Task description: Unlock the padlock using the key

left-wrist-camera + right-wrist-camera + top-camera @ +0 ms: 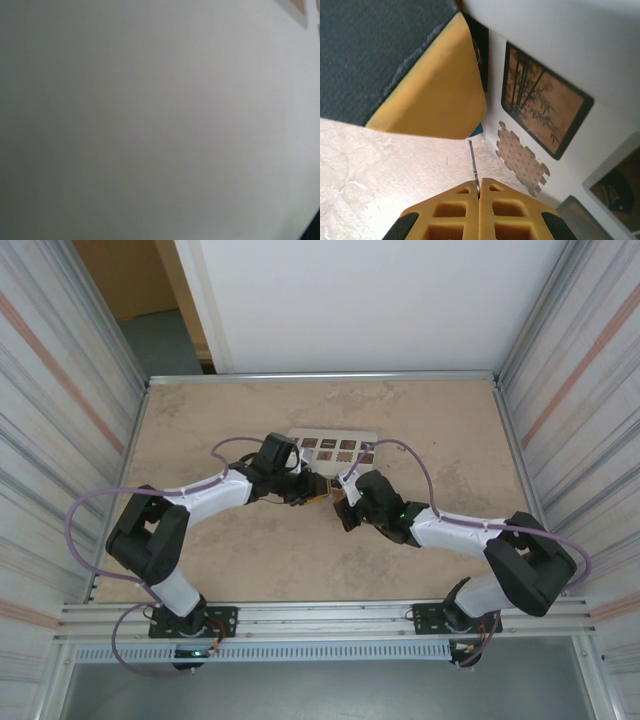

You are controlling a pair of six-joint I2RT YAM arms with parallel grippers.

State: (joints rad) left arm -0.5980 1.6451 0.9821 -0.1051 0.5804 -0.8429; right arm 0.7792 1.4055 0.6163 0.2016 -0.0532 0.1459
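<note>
In the right wrist view my right gripper is shut on the key, a thin metal blade seen edge-on. The blade points up at a small blue corner of the padlock. That corner peeks out from under a broad yellow finger of my left gripper, which hides the rest of the lock. The key's tip stops just short of the blue corner. In the top view the left gripper and the right gripper meet tip to tip at mid-table, with the left one closed round the small lock.
A white slotted box with dark picture squares stands just behind the grippers. Its wall carries a bamboo picture to the key's right. A pale blurred surface sits close before the left wrist camera. Metal walls ring the tan table.
</note>
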